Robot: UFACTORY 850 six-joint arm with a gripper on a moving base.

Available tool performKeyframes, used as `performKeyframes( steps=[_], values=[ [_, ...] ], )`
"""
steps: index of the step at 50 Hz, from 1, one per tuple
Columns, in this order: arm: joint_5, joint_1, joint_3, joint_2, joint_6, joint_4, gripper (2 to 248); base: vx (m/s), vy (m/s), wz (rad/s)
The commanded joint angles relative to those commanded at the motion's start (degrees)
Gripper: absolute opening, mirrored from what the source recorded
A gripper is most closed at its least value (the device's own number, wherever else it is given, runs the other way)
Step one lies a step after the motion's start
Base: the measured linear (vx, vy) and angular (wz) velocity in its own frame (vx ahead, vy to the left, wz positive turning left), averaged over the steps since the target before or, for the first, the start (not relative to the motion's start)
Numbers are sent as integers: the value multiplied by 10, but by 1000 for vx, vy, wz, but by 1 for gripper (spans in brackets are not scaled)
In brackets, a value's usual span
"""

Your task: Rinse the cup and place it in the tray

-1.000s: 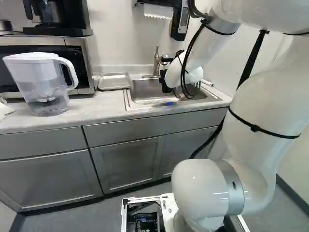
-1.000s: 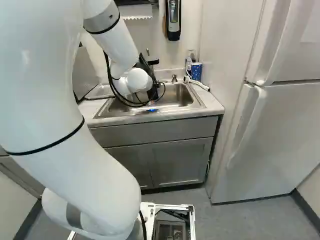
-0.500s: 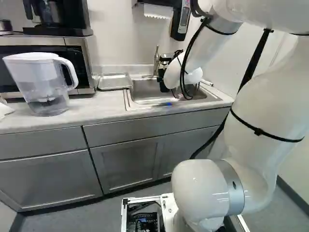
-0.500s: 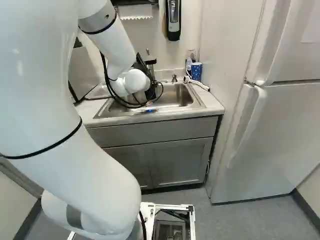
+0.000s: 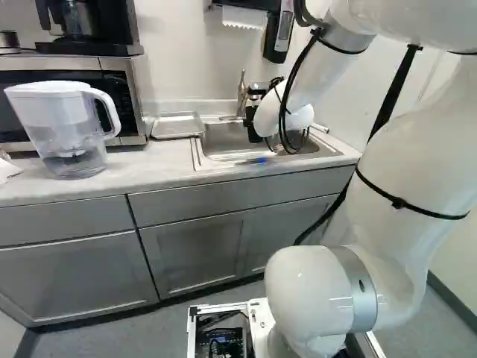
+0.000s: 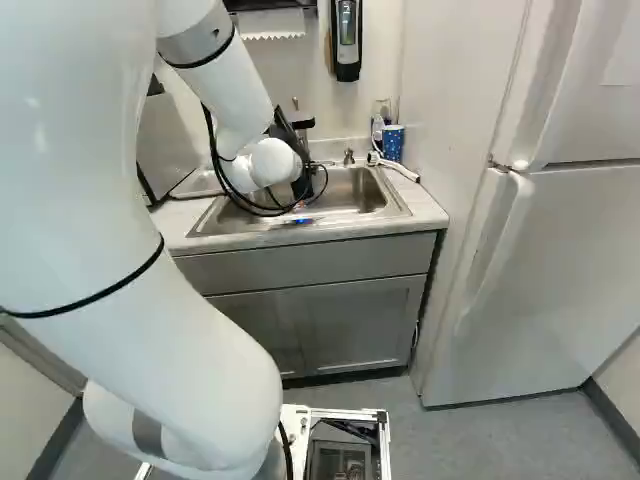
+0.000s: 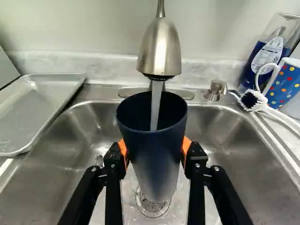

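Note:
In the left base view my gripper [image 5: 253, 128] is over the sink [image 5: 220, 142], partly hidden behind the wrist. The wrist view shows the gripper [image 7: 155, 152] shut on a dark blue cup [image 7: 157, 152], an orange pad on either side of it. The cup's open mouth faces up beneath the faucet [image 7: 160, 49], and a stream of water [image 7: 156, 105] runs into it. Below lies the sink drain [image 7: 152, 206], partly hidden by the cup. A shallow metal tray [image 7: 40, 103] rests on the counter beside the sink.
Beyond the sink's other side are a dotted blue mug [image 7: 285, 84], a soap bottle [image 7: 265, 58] and a white-handled brush [image 7: 253, 100]. A water pitcher [image 5: 63, 127] stands on the counter near the microwave [image 5: 123, 89]. A refrigerator [image 6: 560, 270] stands right of the sink in the right base view.
Over the last second the forearm and wrist have shifted slightly left in the right base view, the gripper moving with them. The base has stayed where it was.

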Motion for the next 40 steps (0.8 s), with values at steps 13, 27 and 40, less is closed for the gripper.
performKeyframes(
  steps=[13,27,40],
  values=[
    [0,-1,0,0,0,0,125,0,0,0],
    [0,-1,0,0,0,0,125,0,0,0],
    [0,-1,0,0,0,6,125,0,0,0]
  ],
)
